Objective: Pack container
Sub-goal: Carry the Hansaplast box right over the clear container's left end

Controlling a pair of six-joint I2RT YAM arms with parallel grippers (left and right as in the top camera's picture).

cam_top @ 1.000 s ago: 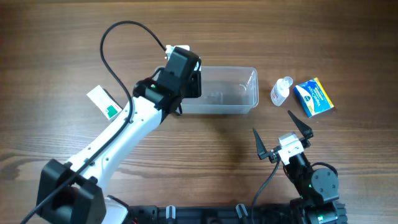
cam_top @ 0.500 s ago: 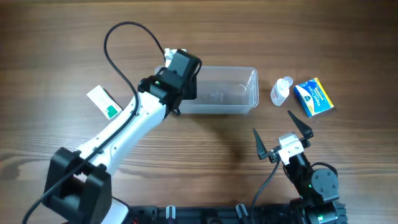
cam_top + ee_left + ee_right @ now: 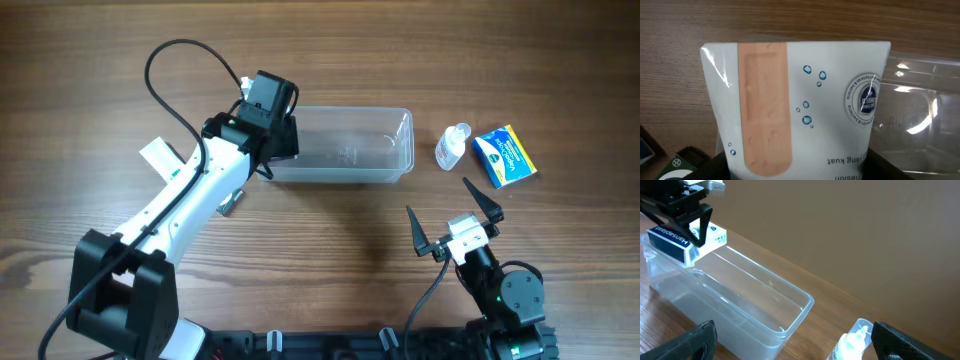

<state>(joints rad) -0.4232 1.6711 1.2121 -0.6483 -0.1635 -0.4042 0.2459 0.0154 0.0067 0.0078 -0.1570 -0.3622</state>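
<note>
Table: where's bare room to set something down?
Bare wood beyond the container, and between it and the right gripper. Inside it, free right of the plaster box. Crowded: bottle and blue box beside its right end.

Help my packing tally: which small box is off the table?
The plaster box, in the left pincer at the container's end; the blue box and green-white box lie on the table.
</note>
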